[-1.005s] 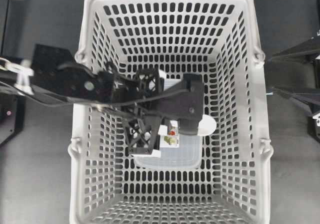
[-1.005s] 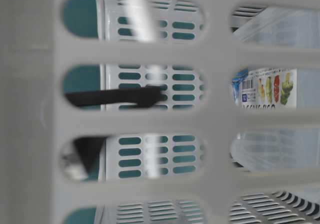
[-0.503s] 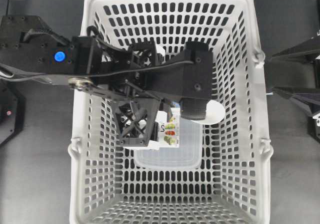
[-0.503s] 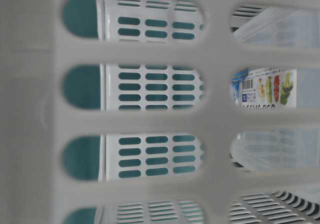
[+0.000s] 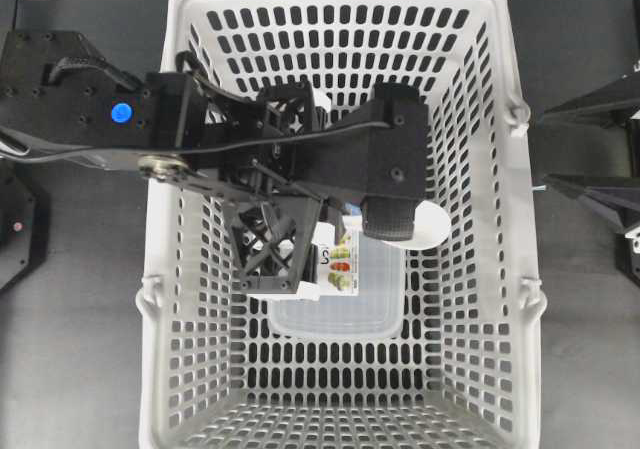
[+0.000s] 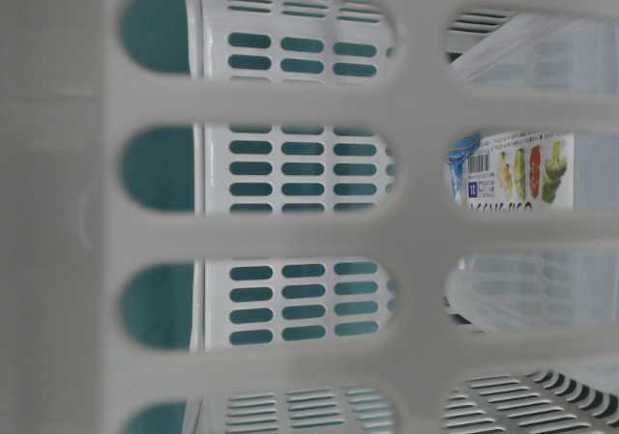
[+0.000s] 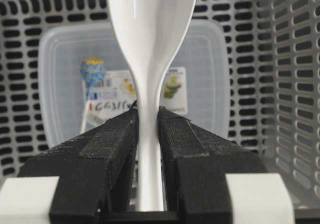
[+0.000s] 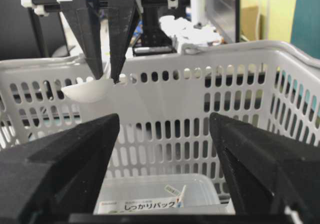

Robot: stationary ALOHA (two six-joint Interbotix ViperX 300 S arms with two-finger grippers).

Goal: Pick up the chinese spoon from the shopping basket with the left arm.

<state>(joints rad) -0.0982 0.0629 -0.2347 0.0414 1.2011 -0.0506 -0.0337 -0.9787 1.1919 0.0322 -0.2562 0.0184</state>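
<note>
Since a second ago the left arm (image 5: 120, 119) has risen out of the shopping basket (image 5: 520, 269), its black link gone from the table-level slots, and over the last half second it has barely shifted. Its left tool (image 7: 148, 121) is clamped on the handle of the chinese spoon (image 7: 150, 29), pads pressed flat on both sides of the narrow neck so the glossy handle cannot twist. From the right wrist view the spoon hangs level with the basket's rim, bowl sticking out sideways from the fingertips (image 8: 117, 74). By my reading the lift is nearly done. One spoon, one blue-wrapped lollipop and one clear labelled container (image 5: 345, 314) on the slotted floor are all the basket shows. One right tool (image 8: 165, 149) waits outside, its jaws wide apart, holding nothing
</note>
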